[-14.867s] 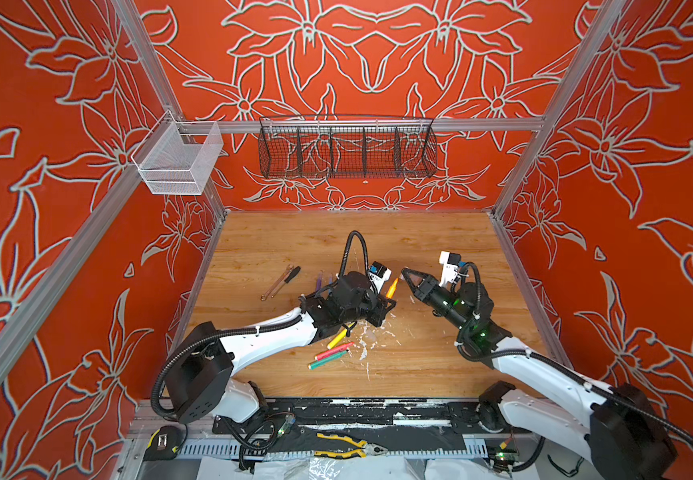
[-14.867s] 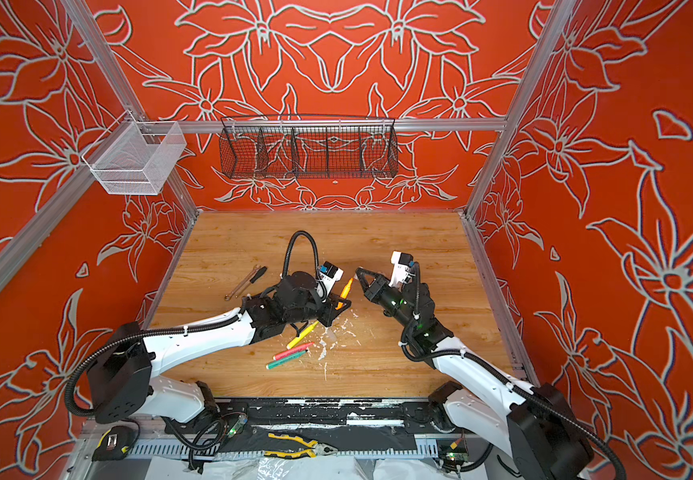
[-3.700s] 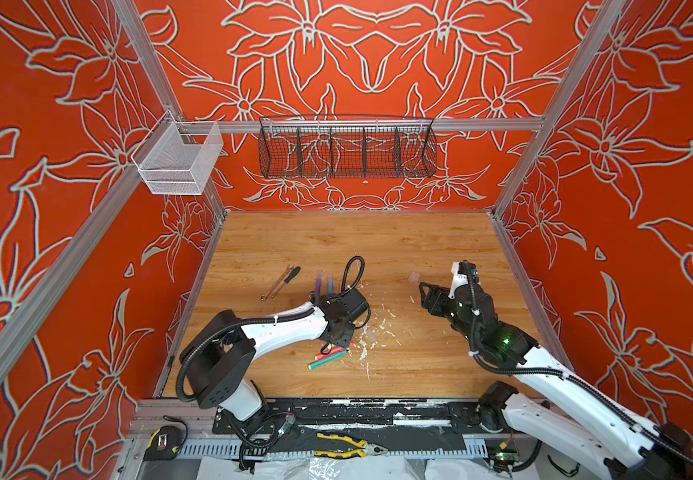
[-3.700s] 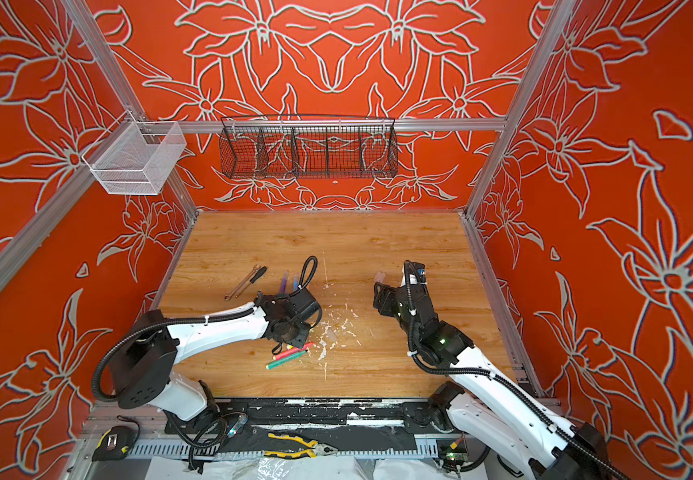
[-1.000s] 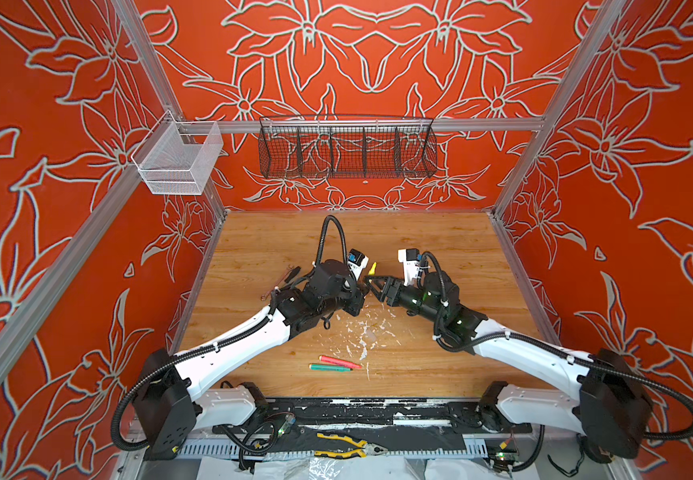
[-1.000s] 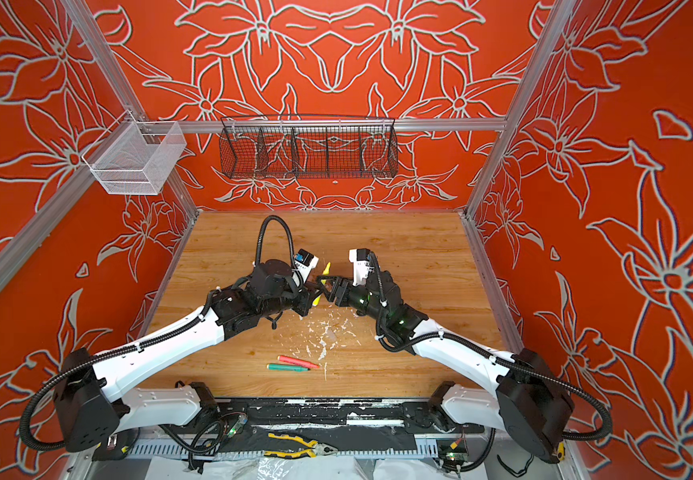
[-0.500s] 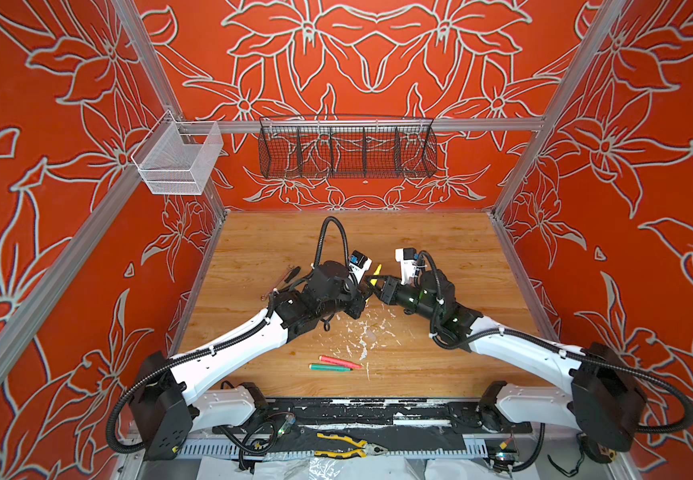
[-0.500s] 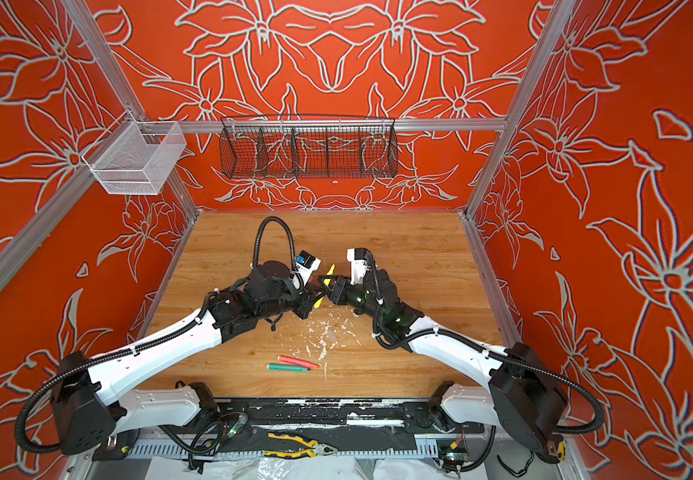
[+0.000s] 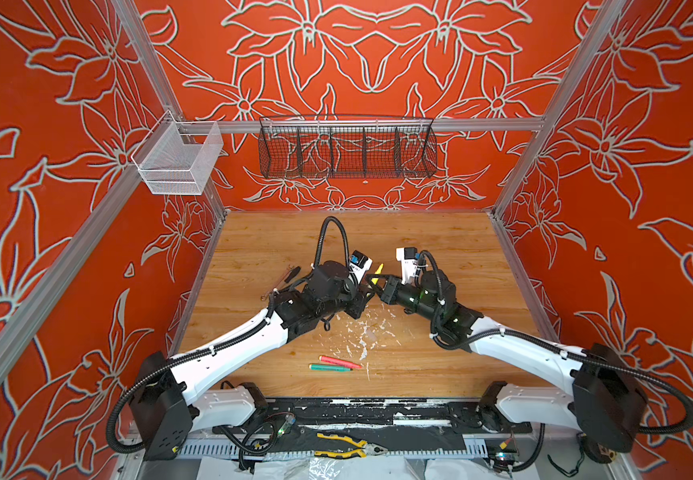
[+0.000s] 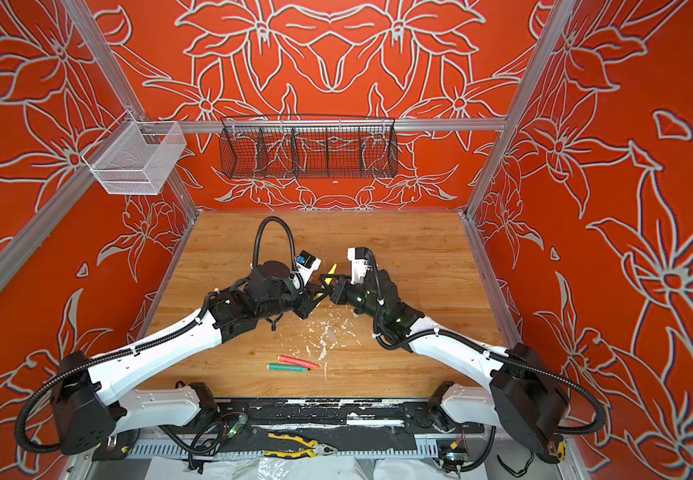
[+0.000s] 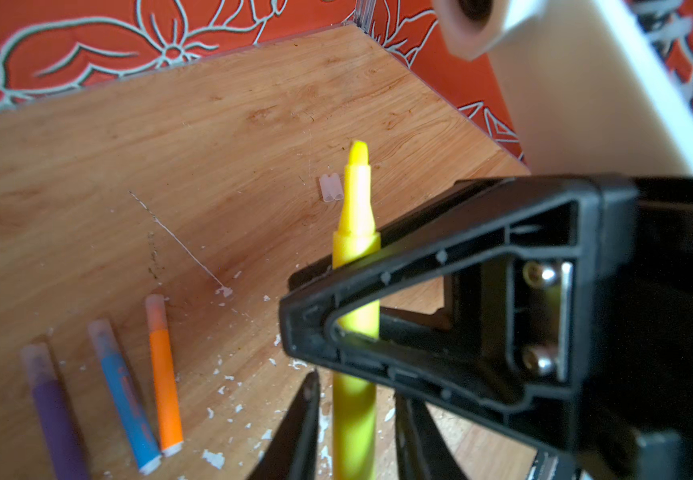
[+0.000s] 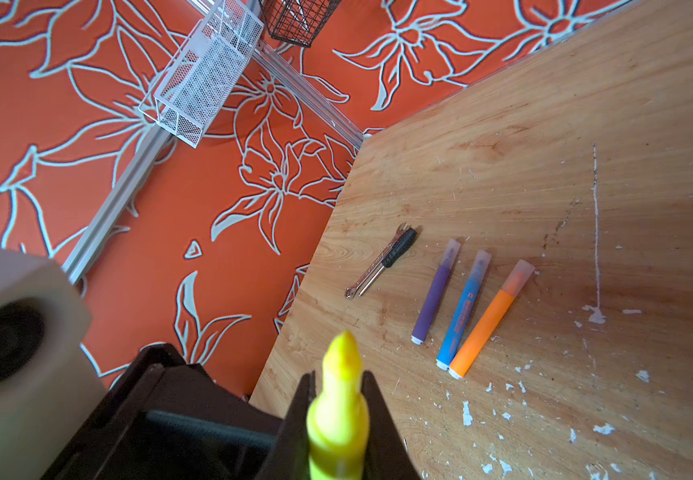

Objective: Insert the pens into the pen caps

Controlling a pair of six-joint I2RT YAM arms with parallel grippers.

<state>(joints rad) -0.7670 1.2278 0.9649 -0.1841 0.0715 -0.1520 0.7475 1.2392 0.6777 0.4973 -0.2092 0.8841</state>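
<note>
Left claw [image 11: 355,386] stands slightly parted around the yellow pen [image 11: 357,208] and is not pinching it. Right claw [image 12: 338,376] is clamped on the barrel, tip exposed, above the mid tabletop [image 9: 440,232]; judged a handover to regrip before capping. A second earlier the left claw gripped the pen and the right stood open.

Yellow pen [image 11: 355,232] aloft, uncapped; seemingly two caps [image 11: 331,188] loose.

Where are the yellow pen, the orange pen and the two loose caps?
yellow pen [image 11: 356,245]: left wrist view, collar below the tip.
orange pen [image 12: 484,328]: right wrist view, mid-barrel.
loose caps [image 11: 331,188]: left wrist view, middle of the pair.
</note>
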